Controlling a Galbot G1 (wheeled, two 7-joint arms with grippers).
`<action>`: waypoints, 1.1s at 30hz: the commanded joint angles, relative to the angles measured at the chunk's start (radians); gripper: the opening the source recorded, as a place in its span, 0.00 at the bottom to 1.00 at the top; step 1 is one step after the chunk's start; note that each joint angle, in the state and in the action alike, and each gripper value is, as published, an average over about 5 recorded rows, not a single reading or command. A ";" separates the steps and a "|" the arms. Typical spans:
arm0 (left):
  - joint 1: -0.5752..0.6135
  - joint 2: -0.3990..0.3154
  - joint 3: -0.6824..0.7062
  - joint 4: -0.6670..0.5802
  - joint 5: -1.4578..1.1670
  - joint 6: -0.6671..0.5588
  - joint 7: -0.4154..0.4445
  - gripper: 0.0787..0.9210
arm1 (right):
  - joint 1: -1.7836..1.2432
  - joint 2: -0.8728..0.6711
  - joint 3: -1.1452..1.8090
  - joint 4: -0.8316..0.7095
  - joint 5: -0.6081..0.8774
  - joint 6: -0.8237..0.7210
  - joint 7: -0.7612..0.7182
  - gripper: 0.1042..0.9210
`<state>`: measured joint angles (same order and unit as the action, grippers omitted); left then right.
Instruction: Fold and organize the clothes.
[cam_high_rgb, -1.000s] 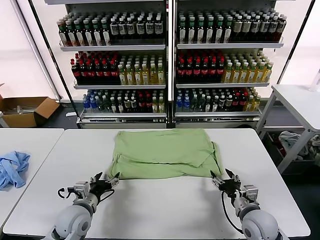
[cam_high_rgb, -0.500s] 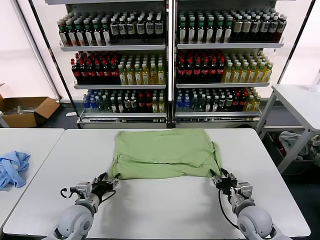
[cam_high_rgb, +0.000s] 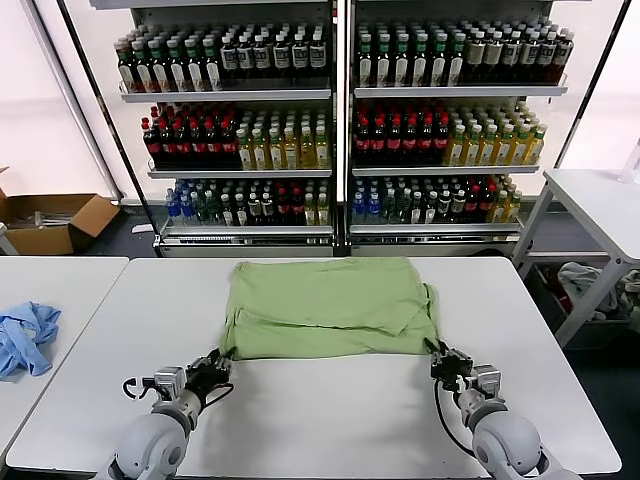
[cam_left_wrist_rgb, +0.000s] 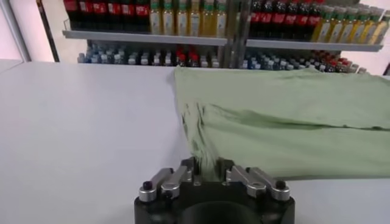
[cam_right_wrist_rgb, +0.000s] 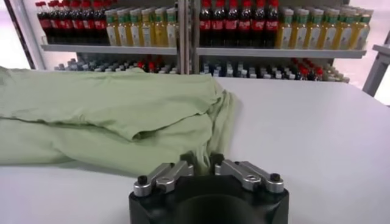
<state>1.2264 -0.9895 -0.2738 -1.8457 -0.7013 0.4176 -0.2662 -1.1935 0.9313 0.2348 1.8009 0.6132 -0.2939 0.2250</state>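
The light green polo shirt lies folded and flat on the white table, its collar, buttons and print hidden. My left gripper is closing on the shirt's near left corner; in the left wrist view the green cloth runs down between the fingers of that gripper. My right gripper is shut on the near right corner; in the right wrist view the shirt bunches between the fingers of that gripper.
A light blue garment lies on a second table at the left. Shelves of bottles stand behind the table. A cardboard box sits on the floor far left. Another table stands at the right.
Both grippers have been closing on the shirt's two near corners; they were open a second ago.
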 joint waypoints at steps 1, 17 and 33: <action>0.007 0.011 -0.001 -0.014 0.024 -0.030 0.006 0.18 | -0.004 -0.009 0.002 0.017 -0.008 0.002 0.001 0.04; 0.180 0.134 -0.023 -0.220 0.025 0.018 -0.149 0.00 | -0.224 -0.158 0.054 0.289 -0.020 -0.016 0.030 0.04; 0.533 0.195 -0.037 -0.441 0.119 -0.002 -0.437 0.00 | -0.666 -0.181 0.113 0.466 -0.235 0.053 0.135 0.04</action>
<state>1.5272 -0.8253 -0.3148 -2.1466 -0.6476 0.4243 -0.5166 -1.6560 0.7705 0.3307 2.1851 0.4708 -0.2675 0.3204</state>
